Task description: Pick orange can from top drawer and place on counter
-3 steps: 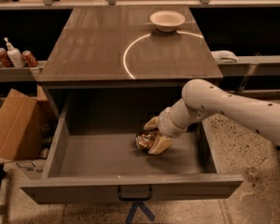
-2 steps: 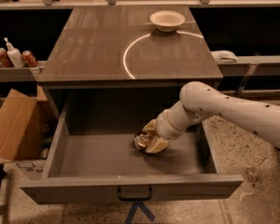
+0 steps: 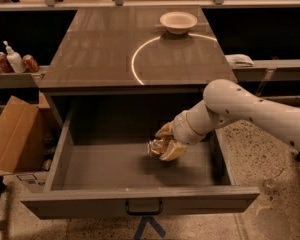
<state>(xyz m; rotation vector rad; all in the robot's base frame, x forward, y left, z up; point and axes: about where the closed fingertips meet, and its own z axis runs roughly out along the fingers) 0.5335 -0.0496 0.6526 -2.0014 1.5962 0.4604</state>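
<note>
The top drawer (image 3: 60, 154) is pulled wide open, with a small dark pull handle (image 3: 143, 207) on its front. My gripper (image 3: 165, 143) reaches down into it from the right on a white arm. Its tan fingers (image 3: 173, 151) are shut on the orange can (image 3: 155, 147), a small shiny wrinkled can held just above the drawer floor near the middle right. The counter (image 3: 95, 49) is the glossy grey-brown slab right behind the drawer, with a thin bright arc mark (image 3: 136, 59).
A white bowl (image 3: 178, 21) sits at the back of the counter. A cardboard box (image 3: 12, 134) stands left of the drawer. Red cans (image 3: 31, 63) and a white bottle (image 3: 13, 60) stand on a low shelf at the left. A white cloth (image 3: 239, 60) lies on the right ledge.
My gripper with the can has risen a little and shifted slightly toward the drawer's back. The drawer has not moved.
</note>
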